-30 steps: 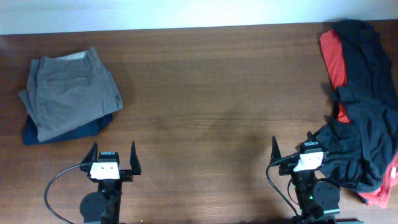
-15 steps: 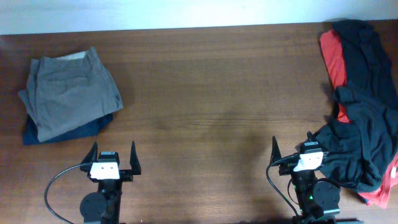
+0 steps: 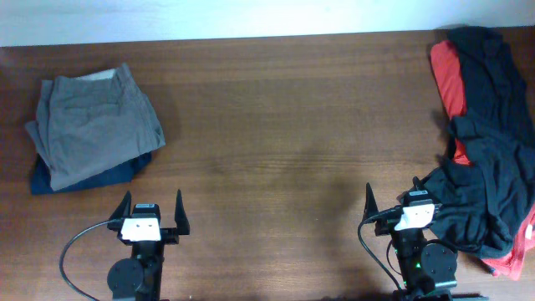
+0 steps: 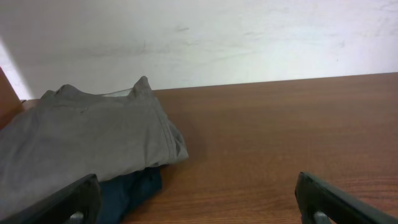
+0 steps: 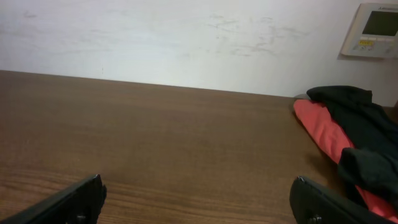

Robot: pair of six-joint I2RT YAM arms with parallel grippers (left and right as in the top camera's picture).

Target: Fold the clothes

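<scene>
Overhead, the folded grey-khaki cotton shorts (image 3: 92, 121) lie on the brown wooden surface (image 3: 284, 125), ahead of the left jaws and off to their left. They rest on a smaller dark navy-blue garment (image 3: 84, 177) (only its edge peeks out). The left jaws are spread wide, holding nothing. The right jaws are likewise spread, with a heap of black and red garments (image 3: 489, 159) just to their right.

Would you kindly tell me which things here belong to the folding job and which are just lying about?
Job:
grey shorts
dark blue garment under the shorts
heap of black and red clothes

Lying about:
wall panel
</scene>
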